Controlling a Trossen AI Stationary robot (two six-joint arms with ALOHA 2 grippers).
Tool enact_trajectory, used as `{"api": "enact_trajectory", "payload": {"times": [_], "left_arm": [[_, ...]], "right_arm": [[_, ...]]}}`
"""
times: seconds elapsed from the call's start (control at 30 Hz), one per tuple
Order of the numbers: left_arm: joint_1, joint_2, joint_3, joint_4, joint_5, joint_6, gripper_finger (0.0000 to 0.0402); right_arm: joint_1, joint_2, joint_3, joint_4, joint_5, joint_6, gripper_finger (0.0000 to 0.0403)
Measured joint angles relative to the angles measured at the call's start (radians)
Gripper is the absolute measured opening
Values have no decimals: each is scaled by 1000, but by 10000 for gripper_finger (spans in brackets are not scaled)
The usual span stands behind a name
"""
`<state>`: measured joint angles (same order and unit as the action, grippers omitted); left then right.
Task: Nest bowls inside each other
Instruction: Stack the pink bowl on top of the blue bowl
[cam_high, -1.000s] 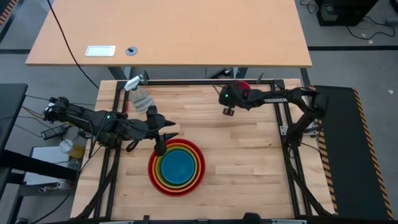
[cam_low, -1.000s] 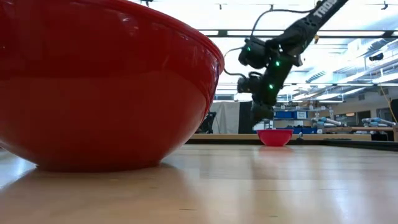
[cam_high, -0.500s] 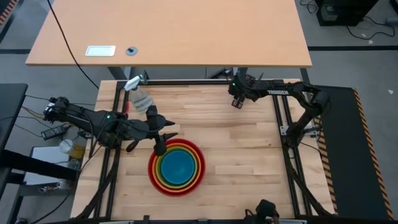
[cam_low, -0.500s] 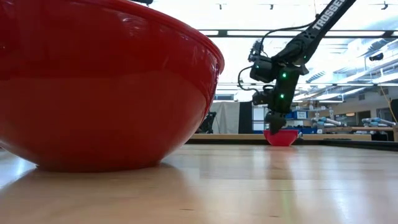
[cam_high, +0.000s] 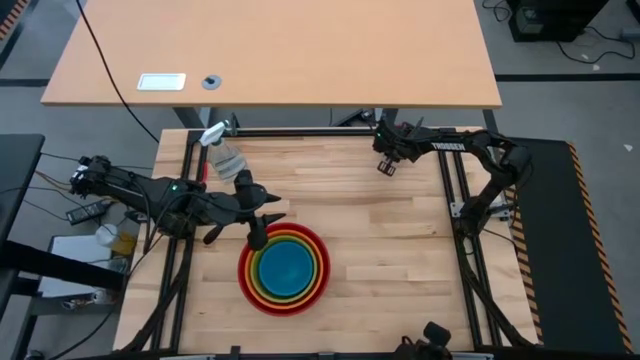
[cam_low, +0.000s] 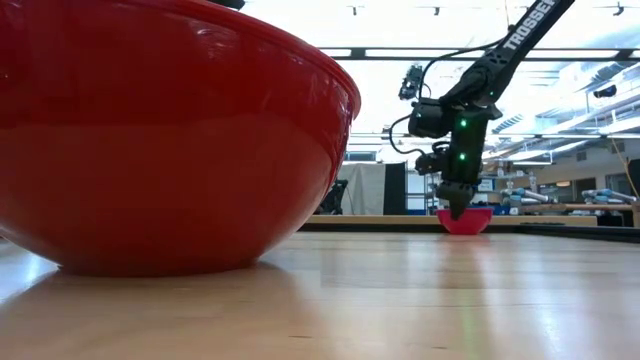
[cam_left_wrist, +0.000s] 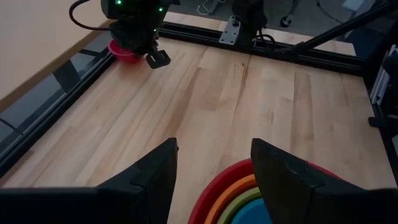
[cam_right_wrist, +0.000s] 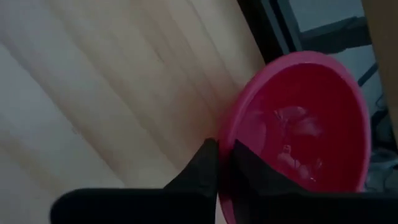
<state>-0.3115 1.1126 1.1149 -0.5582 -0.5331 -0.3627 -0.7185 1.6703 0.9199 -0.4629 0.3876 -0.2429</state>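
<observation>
Four bowls sit nested, blue in green in orange in red (cam_high: 283, 268), resting on the table at the near middle; the red one fills the low view's left (cam_low: 150, 130). The smallest, magenta-pink bowl (cam_right_wrist: 298, 124) stands on the table at the far right corner (cam_low: 466, 222) (cam_left_wrist: 123, 52); in the high view the arm hides it. My right gripper (cam_high: 388, 163) (cam_right_wrist: 224, 171) is shut on it. My left gripper (cam_high: 264, 218) (cam_left_wrist: 214, 177) hovers open over the stack's far left rim. My right gripper pinches the pink bowl's rim (cam_right_wrist: 225, 152) on the side facing the table's middle, with one finger (cam_right_wrist: 252, 168) inside the bowl and the other (cam_right_wrist: 204, 165) outside. The fingers come slanting down from above. The bowl stands upright with its base on the table.
A clear spray bottle (cam_high: 222, 152) lies at the far left of the table, close behind my left arm. A black frame rail (cam_high: 330, 132) runs along the far edge beside the pink bowl. Bare wood (cam_high: 390, 250) lies between the stack and the pink bowl.
My right gripper has moved toward the table's far right corner and down onto the pink bowl, tipping more steeply, and has shut on its rim. The bowl has slid a little toward the right edge.
</observation>
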Motion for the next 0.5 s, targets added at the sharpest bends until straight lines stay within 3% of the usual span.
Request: {"api": "enact_trajectory", "payload": {"times": [0.2, 0.37, 0.5], "left_arm": [[0, 0, 0, 0, 0, -12, 208], [0, 0, 0, 0, 0, -16, 208], [0, 0, 0, 0, 0, -12, 208]], "right_arm": [[65, -1, 2, -36, -82, 4, 35], [249, -24, 13, -76, -146, -41, 29], [430, -60, 13, 10, -190, -124, 26]]}}
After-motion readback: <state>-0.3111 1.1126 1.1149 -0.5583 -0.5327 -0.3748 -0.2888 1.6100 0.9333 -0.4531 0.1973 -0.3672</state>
